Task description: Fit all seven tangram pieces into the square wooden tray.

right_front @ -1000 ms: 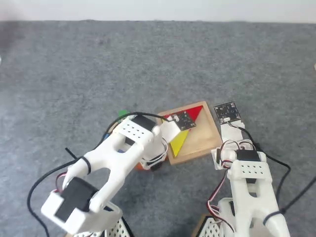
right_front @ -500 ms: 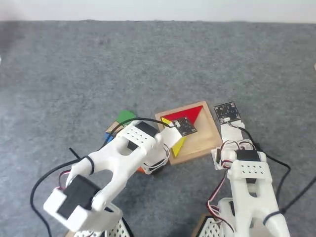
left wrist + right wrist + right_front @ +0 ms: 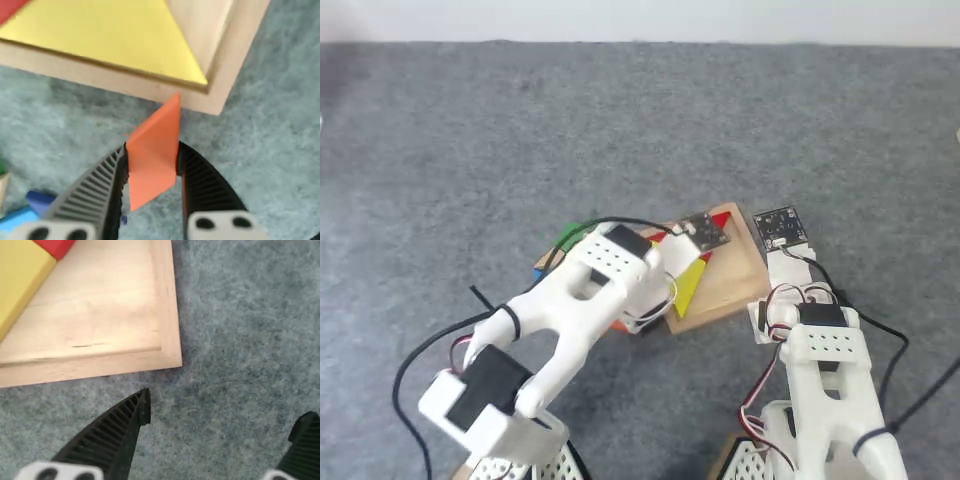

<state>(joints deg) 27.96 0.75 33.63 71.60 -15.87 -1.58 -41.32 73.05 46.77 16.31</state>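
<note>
The square wooden tray lies just ahead of both arms, with a yellow triangle and a red triangle inside it. My left gripper is shut on an orange piece, held flat over the carpet just outside the tray's rim and next to the yellow triangle. From above, the left gripper sits at the tray's front left corner. My right gripper is open above bare carpet off another tray corner.
Loose pieces lie to the left of the tray, partly under the left arm: a green piece, a blue piece and a pale wooden-coloured piece. Grey carpet spreads out on all sides beyond the tray.
The left arm has swung right toward the tray with the orange piece in its gripper, now covering more of the green piece. The right arm has stayed still.
</note>
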